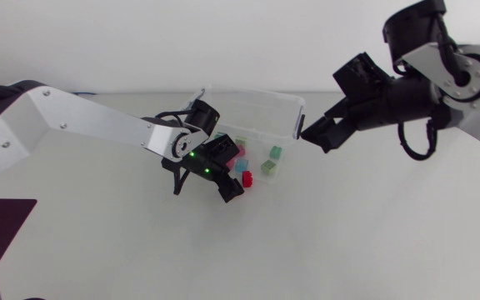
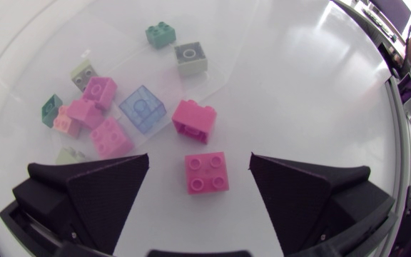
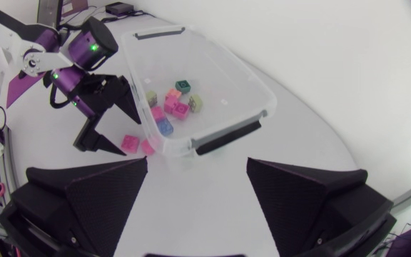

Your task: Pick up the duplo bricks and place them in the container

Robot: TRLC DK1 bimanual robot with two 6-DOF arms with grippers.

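Left arm: comes in from the left side; two green indicator lights (image 1: 199, 162) glow on its wrist.
Left gripper (image 2: 200, 158): jaws wide apart, holding nothing, low over the table (image 1: 348, 225) just outside the container.
Pink brick (image 2: 207, 173): four studs up, flat on the table between the left fingers (image 2: 91, 193), with a gap to each finger.
Second pink brick (image 2: 194, 120): just ahead of the first, on the table, right beside the container's outer wall.
Container (image 1: 292, 107): clear plastic tub with dark clips at its ends, set between the two arms.
Bricks inside: a loose cluster on the tub floor, seen through the wall.
- translucent blue brick (image 2: 143, 108)
- three more pink ones (image 2: 100, 89)
- dark green one (image 2: 161, 34), farthest from the gripper
- pale grey-green one (image 2: 190, 57) beside it
- a few small green and peach pieces at the cluster's far side
Right arm: enters from the right, raised above the table.
Right gripper (image 3: 198, 163): jaws spread, nothing between them, beside the tub's end and pointing at it.
Lettering: any print on bricks or tub is too small to tell.
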